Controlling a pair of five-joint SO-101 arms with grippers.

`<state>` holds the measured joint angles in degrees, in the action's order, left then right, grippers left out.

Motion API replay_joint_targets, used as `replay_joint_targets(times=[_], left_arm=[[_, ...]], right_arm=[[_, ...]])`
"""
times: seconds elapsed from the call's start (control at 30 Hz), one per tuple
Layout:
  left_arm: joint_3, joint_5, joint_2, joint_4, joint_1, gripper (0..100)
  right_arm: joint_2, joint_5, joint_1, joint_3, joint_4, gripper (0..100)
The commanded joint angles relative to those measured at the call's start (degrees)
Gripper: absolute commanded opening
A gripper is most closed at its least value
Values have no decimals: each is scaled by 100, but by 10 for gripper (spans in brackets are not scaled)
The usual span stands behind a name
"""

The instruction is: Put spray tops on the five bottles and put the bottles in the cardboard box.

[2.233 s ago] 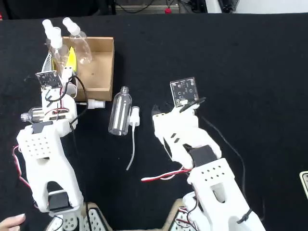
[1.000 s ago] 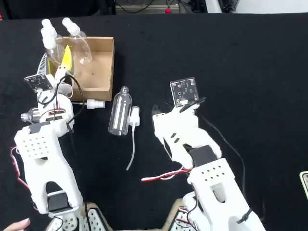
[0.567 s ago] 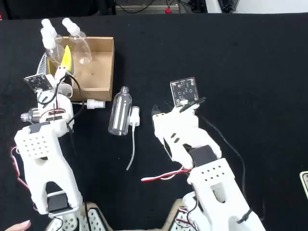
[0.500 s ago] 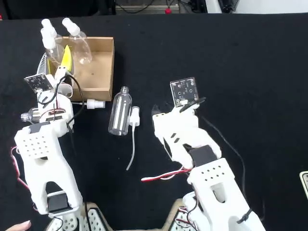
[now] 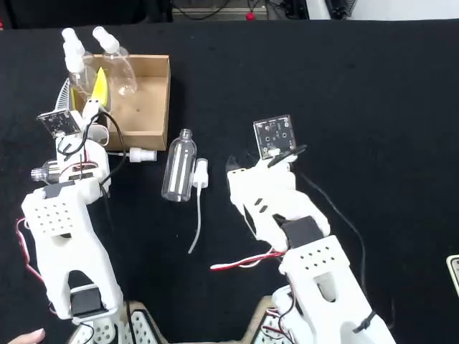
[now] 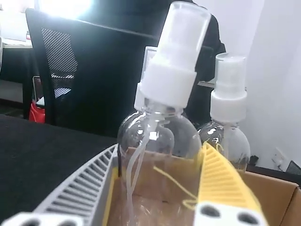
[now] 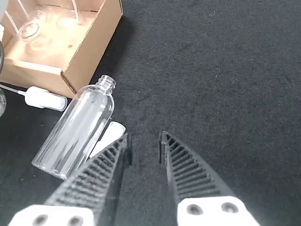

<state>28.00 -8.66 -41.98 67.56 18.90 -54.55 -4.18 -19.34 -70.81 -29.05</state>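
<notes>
Jaws of your left gripper (image 6: 160, 155) are open around a capped bottle (image 6: 157, 125) between the grey and yellow sides, at the box's (image 5: 147, 115) left wall. A second bottle (image 6: 225, 132), also capped, stands just beside it in the box. Your right gripper (image 7: 144, 136) has its jaws slightly spread with nothing between them, low over the table (image 5: 358, 107). It sits just right of a bare bottle (image 7: 77, 134) lying on its side, neck toward the box. One spray top (image 5: 200, 174) lies just beside that bottle, tube trailing toward the arms. Another top (image 5: 142, 155) lies by the box's near wall.
</notes>
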Motion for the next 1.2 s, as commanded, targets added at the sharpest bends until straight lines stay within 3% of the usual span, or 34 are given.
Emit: replay_joint_targets(times=[0.0, 0.6, 0.77, 0.87, 1.17], left_arm=[[31, 70, -176, -114, 75, 240], [40, 88, -211, -114, 84, 241], [40, 53, -237, -237, 92, 332], [-13, -18, -176, -607, 145, 306], [31, -105, -176, -598, 154, 287]], right_arm=[[-110, 44, 97, 31, 141, 99], [-110, 44, 97, 31, 141, 99], [-110, 44, 97, 31, 141, 99], [-110, 44, 97, 31, 141, 99], [-110, 44, 97, 31, 141, 99]])
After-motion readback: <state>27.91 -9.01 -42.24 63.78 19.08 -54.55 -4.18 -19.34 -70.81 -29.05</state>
